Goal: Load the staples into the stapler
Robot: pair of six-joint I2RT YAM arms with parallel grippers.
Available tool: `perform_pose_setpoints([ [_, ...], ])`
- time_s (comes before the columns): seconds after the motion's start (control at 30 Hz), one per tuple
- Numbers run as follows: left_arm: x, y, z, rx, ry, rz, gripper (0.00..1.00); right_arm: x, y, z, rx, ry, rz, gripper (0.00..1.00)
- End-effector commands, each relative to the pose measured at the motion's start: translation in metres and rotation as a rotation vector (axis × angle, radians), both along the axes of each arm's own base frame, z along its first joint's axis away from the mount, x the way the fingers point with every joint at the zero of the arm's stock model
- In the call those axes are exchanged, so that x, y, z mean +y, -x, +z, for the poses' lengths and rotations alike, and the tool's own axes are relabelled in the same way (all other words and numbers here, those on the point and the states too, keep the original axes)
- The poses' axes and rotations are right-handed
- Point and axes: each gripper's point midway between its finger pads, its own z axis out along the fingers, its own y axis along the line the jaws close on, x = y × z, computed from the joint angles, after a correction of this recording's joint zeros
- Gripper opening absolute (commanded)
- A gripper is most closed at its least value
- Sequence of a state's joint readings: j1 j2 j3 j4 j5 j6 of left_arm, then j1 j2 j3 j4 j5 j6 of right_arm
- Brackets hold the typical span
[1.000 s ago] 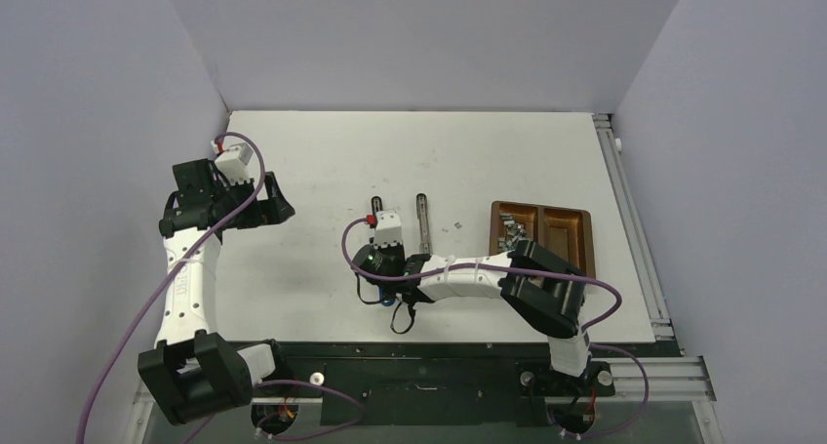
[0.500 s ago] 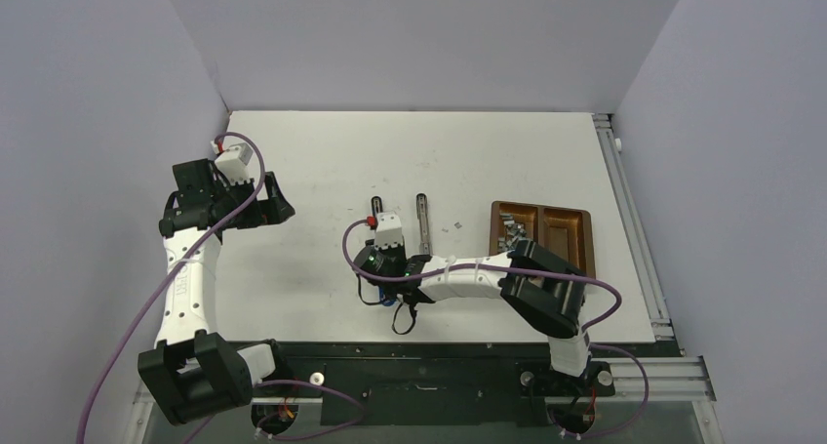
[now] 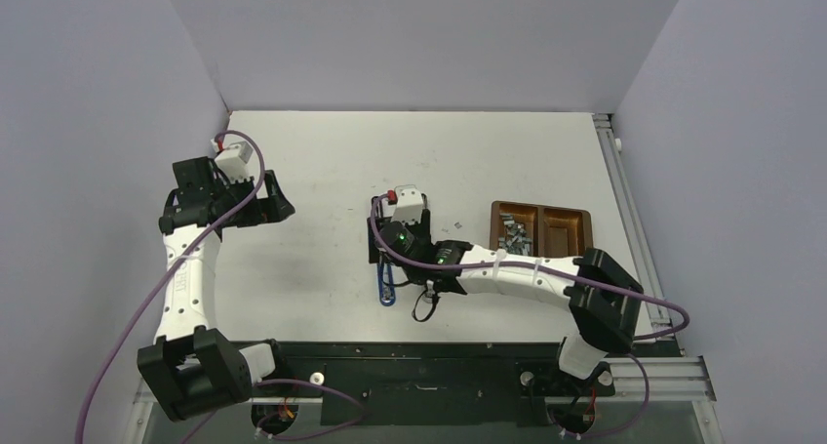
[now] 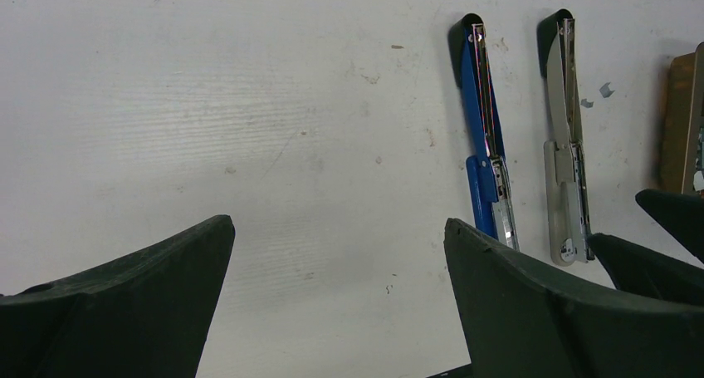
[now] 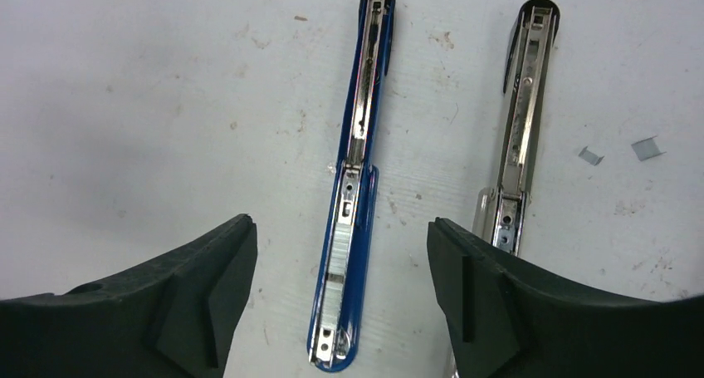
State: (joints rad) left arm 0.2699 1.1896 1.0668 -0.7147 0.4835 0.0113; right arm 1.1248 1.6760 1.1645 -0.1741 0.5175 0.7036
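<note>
A blue stapler (image 5: 353, 187) lies opened flat on the white table, with silver staple strips (image 5: 339, 257) in its near channel. My right gripper (image 5: 340, 228) hovers over that end, open, a finger on each side and nothing held. From above, the right gripper (image 3: 382, 249) covers the stapler's far part and only the blue near end (image 3: 387, 286) shows. More staples (image 3: 515, 234) lie piled in the brown tray (image 3: 575, 231). My left gripper (image 4: 336, 224) is open and empty at the far left (image 3: 278, 205), well away from the blue stapler (image 4: 486, 129).
A grey stapler (image 5: 519, 120) lies opened flat just right of the blue one, also in the left wrist view (image 4: 564, 145). Two loose staple bits (image 5: 647, 149) rest on the table beyond it. The tray's edge (image 4: 681, 120) shows at the right.
My right gripper has gone from shut to open and moved toward the far side, uncovering the blue stapler's near end. The left arm has stayed put.
</note>
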Motion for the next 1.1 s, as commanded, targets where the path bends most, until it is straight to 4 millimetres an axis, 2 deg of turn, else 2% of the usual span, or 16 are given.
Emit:
perform_pose_setpoints([
  [0.0,-0.001,-0.015,0.026,-0.075,0.0,-0.024,0.96,-0.001,0.026,-0.01,0.01,0.03,0.123,0.76],
  [0.2,-0.001,-0.015,0.028,-0.072,-0.015,-0.046,0.96,0.001,0.049,-0.048,0.056,0.11,0.183,0.83],
  [0.37,-0.001,-0.014,0.029,-0.072,-0.019,-0.05,0.96,0.011,0.058,-0.064,0.049,0.189,0.208,0.86],
  [0.57,-0.001,-0.014,0.03,-0.075,-0.019,-0.051,0.96,0.013,0.061,-0.082,0.055,0.236,0.205,0.85],
  [0.67,-0.001,-0.014,0.03,-0.072,-0.019,-0.051,0.96,0.013,0.062,-0.087,0.051,0.236,0.208,0.8],
  [1.07,-0.004,-0.019,0.024,-0.056,-0.033,-0.059,0.96,0.015,0.065,-0.097,0.041,0.231,0.22,0.44],
])
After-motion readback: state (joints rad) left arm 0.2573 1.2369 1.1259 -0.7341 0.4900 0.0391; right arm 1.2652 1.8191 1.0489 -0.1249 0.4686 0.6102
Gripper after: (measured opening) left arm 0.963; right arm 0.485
